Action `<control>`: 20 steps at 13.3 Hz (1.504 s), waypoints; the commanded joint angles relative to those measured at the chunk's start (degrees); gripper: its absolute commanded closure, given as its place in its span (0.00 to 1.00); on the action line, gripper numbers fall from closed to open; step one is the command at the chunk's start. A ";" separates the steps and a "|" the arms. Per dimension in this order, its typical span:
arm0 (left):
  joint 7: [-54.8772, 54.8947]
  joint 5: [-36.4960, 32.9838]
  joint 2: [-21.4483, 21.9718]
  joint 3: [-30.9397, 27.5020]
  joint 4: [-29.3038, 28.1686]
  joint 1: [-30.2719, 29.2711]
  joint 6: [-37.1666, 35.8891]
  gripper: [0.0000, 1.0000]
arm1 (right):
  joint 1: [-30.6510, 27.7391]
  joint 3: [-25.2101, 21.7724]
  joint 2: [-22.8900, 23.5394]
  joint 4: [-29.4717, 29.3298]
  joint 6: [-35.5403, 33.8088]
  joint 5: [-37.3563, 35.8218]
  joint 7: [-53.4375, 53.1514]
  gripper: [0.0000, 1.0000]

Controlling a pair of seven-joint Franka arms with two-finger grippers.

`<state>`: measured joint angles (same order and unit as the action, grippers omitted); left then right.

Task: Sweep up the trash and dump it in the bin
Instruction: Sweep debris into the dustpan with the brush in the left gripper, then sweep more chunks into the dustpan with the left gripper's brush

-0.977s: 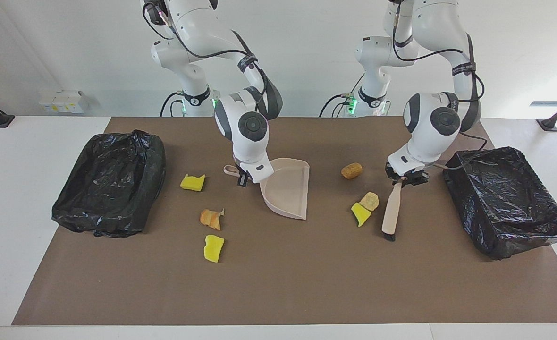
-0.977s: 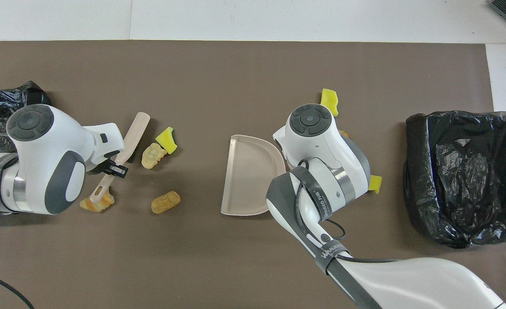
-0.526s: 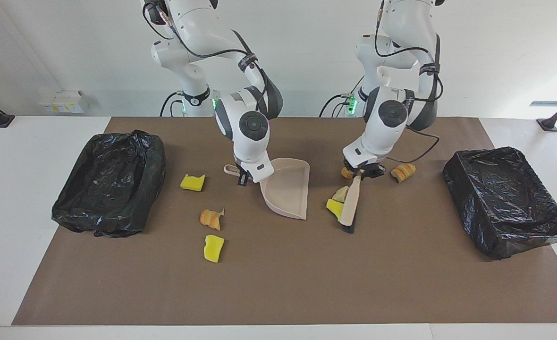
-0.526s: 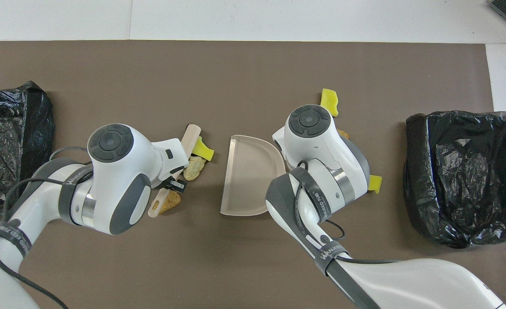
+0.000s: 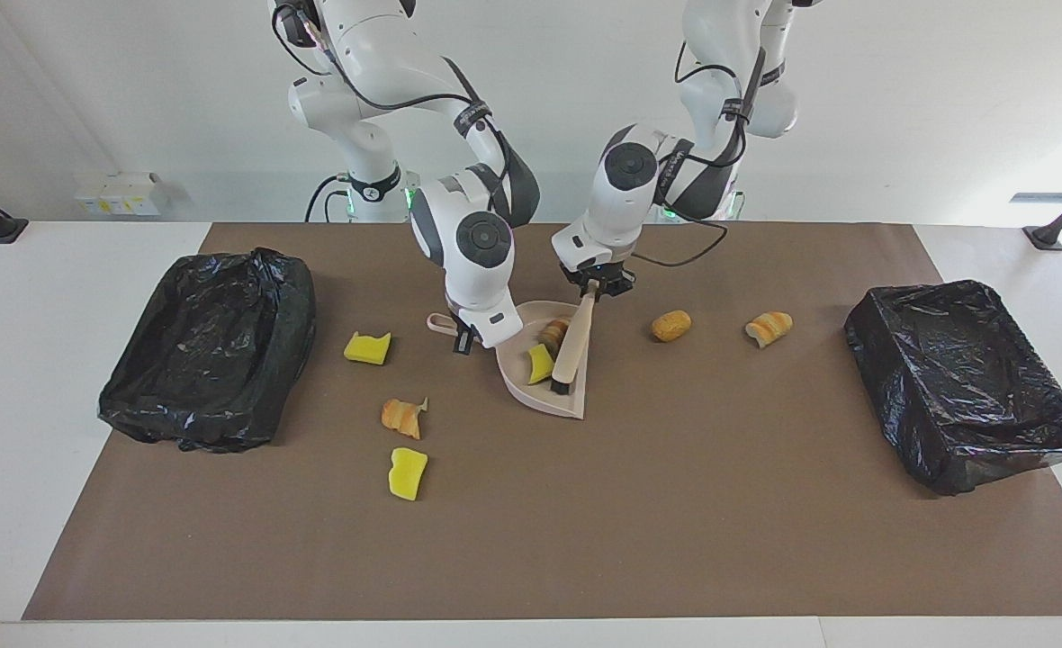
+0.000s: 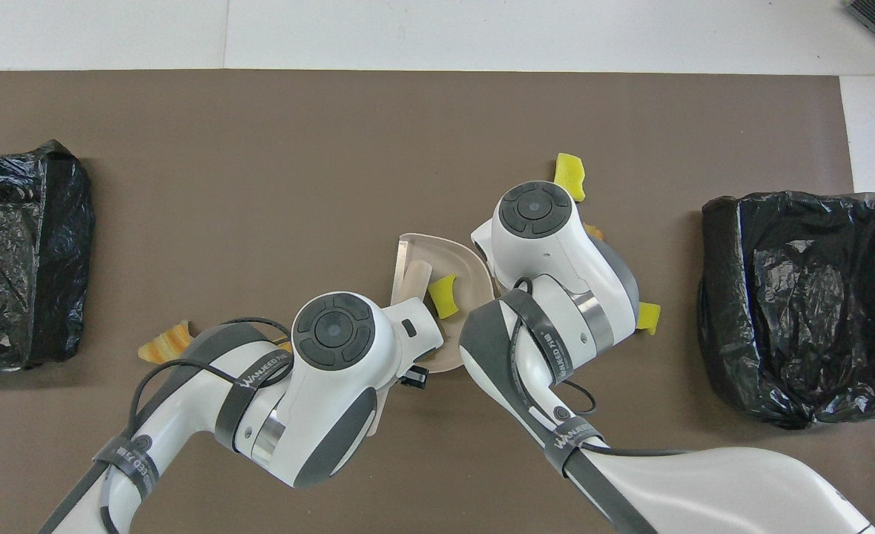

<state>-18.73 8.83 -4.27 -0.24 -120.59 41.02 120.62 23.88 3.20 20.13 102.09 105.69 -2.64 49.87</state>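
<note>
My right gripper (image 5: 465, 340) is shut on the handle of the beige dustpan (image 5: 544, 403), whose open edge faces the left arm's end of the table. My left gripper (image 5: 596, 286) is shut on the beige brush (image 5: 574, 346), whose bristle end rests inside the pan. A yellow sponge scrap (image 5: 540, 364) and a tan chunk (image 5: 553, 331) lie in the pan beside the brush. In the overhead view the pan (image 6: 408, 241), the brush (image 6: 413, 280) and the sponge scrap (image 6: 443, 295) show between the two wrists, the right of which hides its gripper.
Two bread chunks (image 5: 670, 325) (image 5: 769, 327) lie on the mat toward the left arm's end. Two yellow sponge scraps (image 5: 367, 347) (image 5: 408, 472) and an orange scrap (image 5: 403, 416) lie toward the right arm's end. Black-lined bins (image 5: 211, 346) (image 5: 967, 378) stand at both ends.
My left gripper swept the brush across the mat toward the right arm's end into the dustpan, pushing a yellow sponge scrap and a tan chunk in. The right arm and pan stayed still.
</note>
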 commanded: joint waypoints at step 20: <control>-16.88 -21.93 30.56 -1.52 -32.59 -28.19 -11.31 1.00 | 5.48 0.49 -7.12 12.08 6.29 -4.30 -1.97 1.00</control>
<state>-35.26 -11.80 25.76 -2.30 -148.70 12.14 103.99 29.39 3.24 14.06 111.52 111.10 -6.48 48.88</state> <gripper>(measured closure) 0.749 0.683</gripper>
